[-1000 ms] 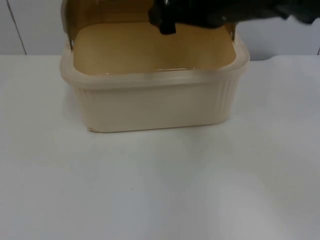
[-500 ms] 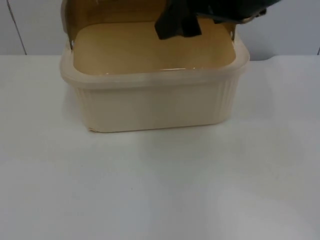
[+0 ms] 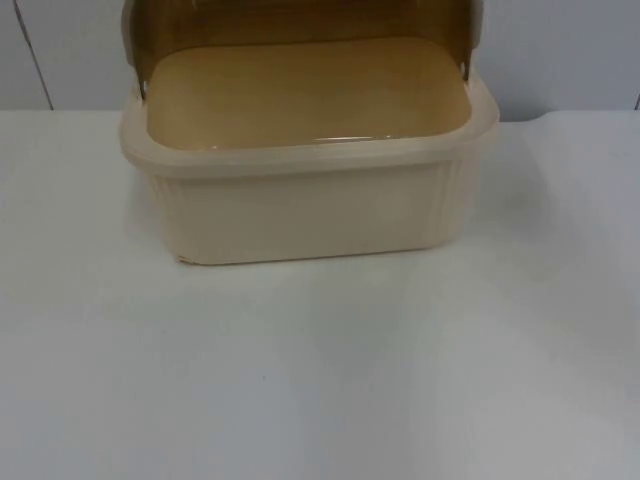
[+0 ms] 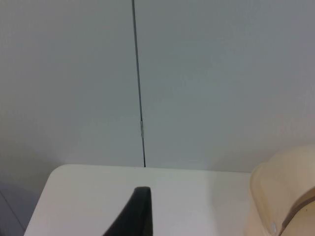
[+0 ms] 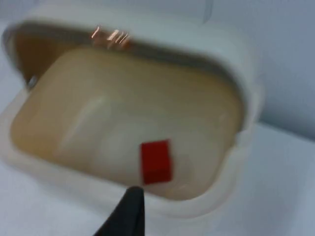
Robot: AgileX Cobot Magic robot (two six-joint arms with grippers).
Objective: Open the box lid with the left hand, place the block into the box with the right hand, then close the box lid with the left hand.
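The block point(image 5: 156, 161) lies inside the open box point(image 3: 300, 205) — lid point(image 3: 300, 20) up. Claw states: I cannot tell. Left gripper should push the lid down gently — slowly.

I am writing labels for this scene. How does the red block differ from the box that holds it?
Colour: the block is plain red; the box is pale cream.
Size: the block is small; the box is far larger, and the block covers little of its floor.
Form: the block looks like a solid cube; the box is a hollow tub, ribbed outside, its lid raised at the back.
Shared: both rest untouched.
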